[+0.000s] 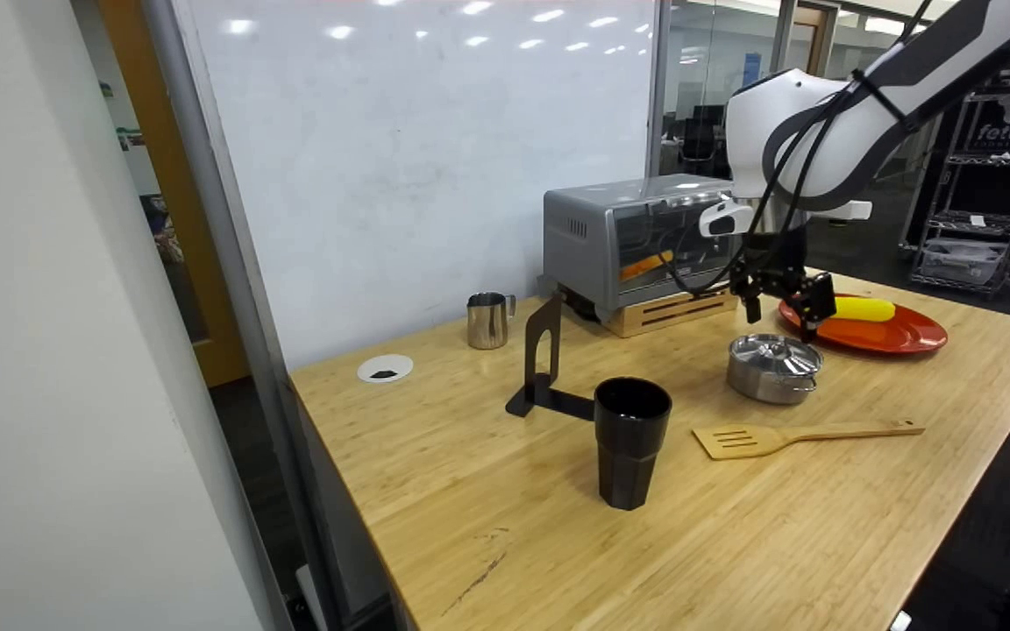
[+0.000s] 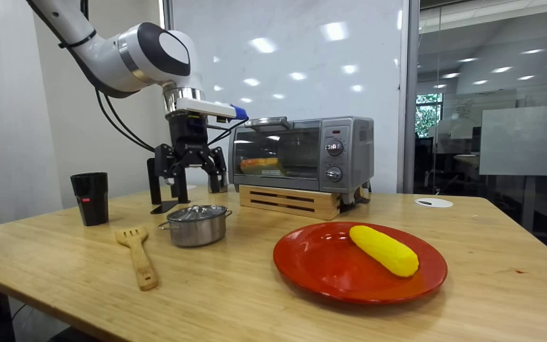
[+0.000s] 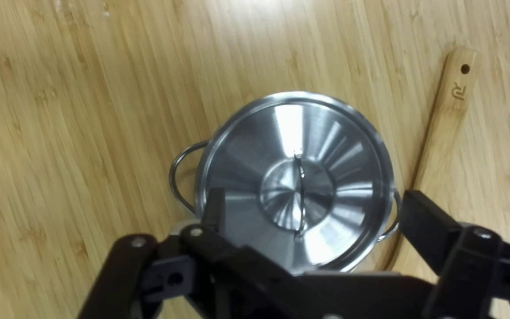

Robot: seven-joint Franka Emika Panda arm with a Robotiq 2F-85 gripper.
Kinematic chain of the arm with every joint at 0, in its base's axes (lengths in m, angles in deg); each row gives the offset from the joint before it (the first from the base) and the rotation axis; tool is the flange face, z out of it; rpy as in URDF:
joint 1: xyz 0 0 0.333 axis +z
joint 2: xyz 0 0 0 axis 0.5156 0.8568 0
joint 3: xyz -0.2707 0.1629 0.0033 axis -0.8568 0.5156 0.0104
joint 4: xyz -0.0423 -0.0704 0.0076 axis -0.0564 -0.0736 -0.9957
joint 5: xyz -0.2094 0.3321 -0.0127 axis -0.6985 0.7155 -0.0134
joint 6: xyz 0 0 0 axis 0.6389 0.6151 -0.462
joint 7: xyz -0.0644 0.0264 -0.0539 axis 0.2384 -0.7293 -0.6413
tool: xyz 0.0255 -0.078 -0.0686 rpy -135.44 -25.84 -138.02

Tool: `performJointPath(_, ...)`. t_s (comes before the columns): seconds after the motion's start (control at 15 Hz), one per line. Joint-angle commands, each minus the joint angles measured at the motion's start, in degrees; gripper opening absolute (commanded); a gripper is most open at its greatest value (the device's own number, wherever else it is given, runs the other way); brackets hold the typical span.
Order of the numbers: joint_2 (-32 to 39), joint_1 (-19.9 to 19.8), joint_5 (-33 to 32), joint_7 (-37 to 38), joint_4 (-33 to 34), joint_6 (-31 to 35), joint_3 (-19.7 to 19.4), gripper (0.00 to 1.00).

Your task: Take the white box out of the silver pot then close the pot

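Low, round silver pot (image 2: 197,233): stands level on the pale wooden bench (image 1: 470,464), a wire handle at either side.
Shiny metal lid (image 3: 277,190): sits on the pot and covers its mouth; a thin arched grip runs across the middle.
Small white box: I cannot tell where it is from here; the lid hides the inside of the pot.
Black two-fingered hand (image 1: 782,324): its fingers stand wide apart; in both exterior views it hangs above the pot, clear of the lid.
Flat, slotted wooden spatula (image 1: 781,436): lies on the bench near the pot.
Glossy round red plate (image 2: 321,266): rests apart from the pot and bears a long, rounded yellow thing (image 2: 385,251).
Tall, faceted black tumbler (image 1: 632,438): stands upright, apart from the pot, with a black metal bookend (image 1: 544,317) near it.
Boxy grey toaster oven (image 2: 302,152): sits on a slotted wooden stand (image 2: 290,202) in front of a shiny white board (image 1: 417,175).
Small upright steel cup (image 1: 487,322): shows its side handle; in an exterior view it stands between the oven and a flat white round disc (image 1: 385,368).
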Motion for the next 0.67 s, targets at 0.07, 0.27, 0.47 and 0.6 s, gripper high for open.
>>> performJointPath(0.07, 0.1, -0.1, -0.9, -0.1, -1.5, 4.0, 0.4, 1.00)
performJointPath(0.27, 0.1, 0.0, -1.2, 0.3, -2.0, 4.9, 0.3, 1.00)
performJointPath(0.47, 0.1, 0.1, -1.3, 0.4, -2.6, 5.8, 0.3, 1.00)
performJointPath(0.6, 0.1, 0.1, -1.4, 0.5, -2.9, 6.3, 0.3, 1.00)
